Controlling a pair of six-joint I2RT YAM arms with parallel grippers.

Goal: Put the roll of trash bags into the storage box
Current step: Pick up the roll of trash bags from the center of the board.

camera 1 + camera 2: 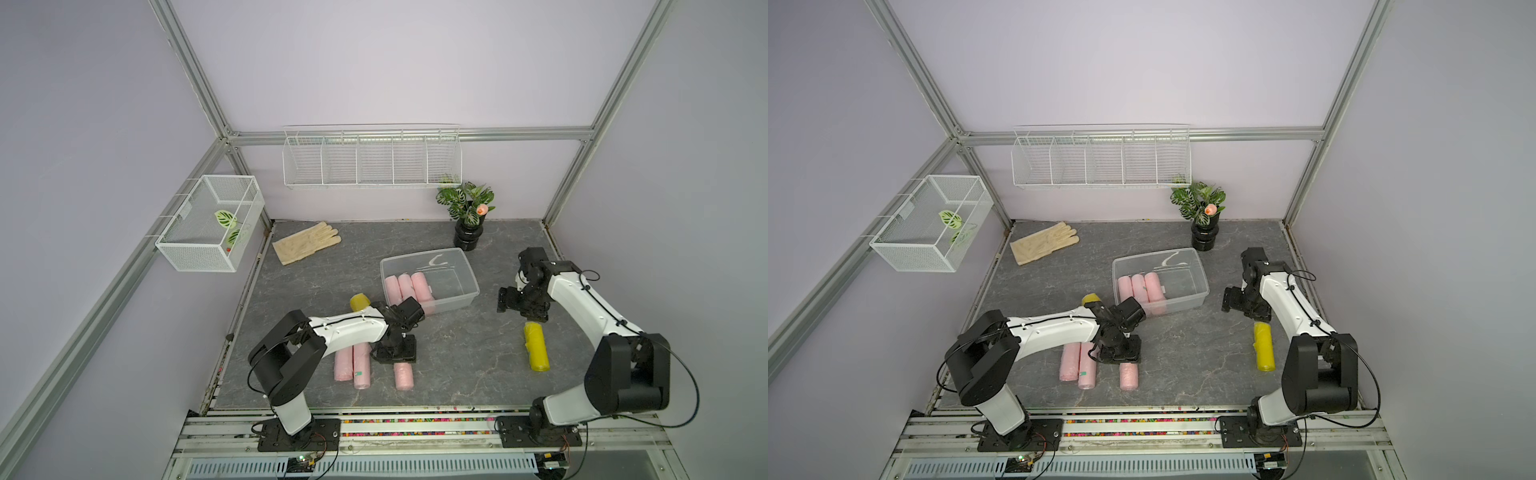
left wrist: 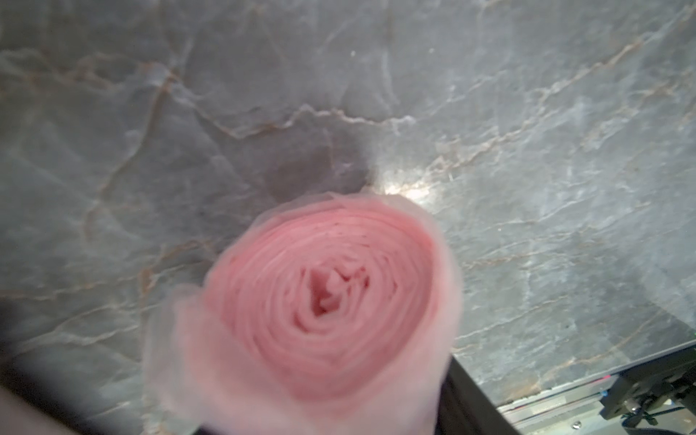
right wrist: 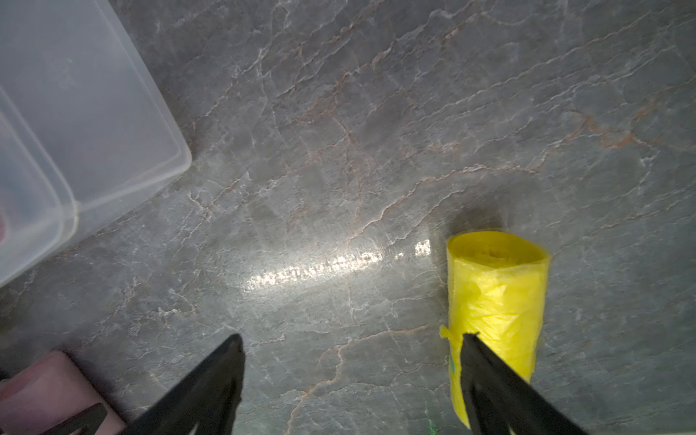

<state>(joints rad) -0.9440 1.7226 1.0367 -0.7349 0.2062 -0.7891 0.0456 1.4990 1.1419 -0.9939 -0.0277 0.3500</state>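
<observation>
pink roll [image 2: 324,301] between left gripper [image 1: 397,358] jaws

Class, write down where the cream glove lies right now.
In both top views the glove lies flat at the table's far left corner, near the wire-mesh basket and left of the storage box.

Pale lilac walls [image 1: 374,62], aluminium frame [image 1: 519,134], grey marbled tabletop [image 1: 457,365], white wire rack [image 1: 372,166].
</observation>
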